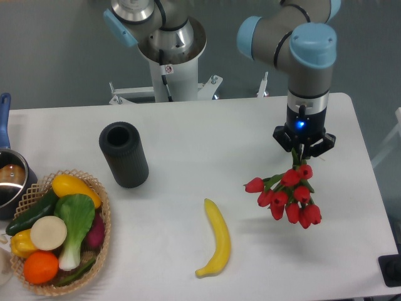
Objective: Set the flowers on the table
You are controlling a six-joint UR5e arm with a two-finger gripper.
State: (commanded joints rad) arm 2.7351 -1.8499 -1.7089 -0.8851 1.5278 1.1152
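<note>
A bunch of red tulips (287, 197) with green stems hangs from my gripper (303, 155) over the right part of the white table (238, 125). The gripper is shut on the stems near their upper end, and the blooms droop down and to the left. I cannot tell whether the lowest blooms touch the table. The fingertips are mostly hidden behind the stems and the gripper body.
A black cylindrical vase (123, 154) stands at centre left. A yellow banana (216, 239) lies near the front middle. A wicker basket (94, 263) of vegetables sits at the front left, with a pot (9, 179) behind it. The table's right edge is near the flowers.
</note>
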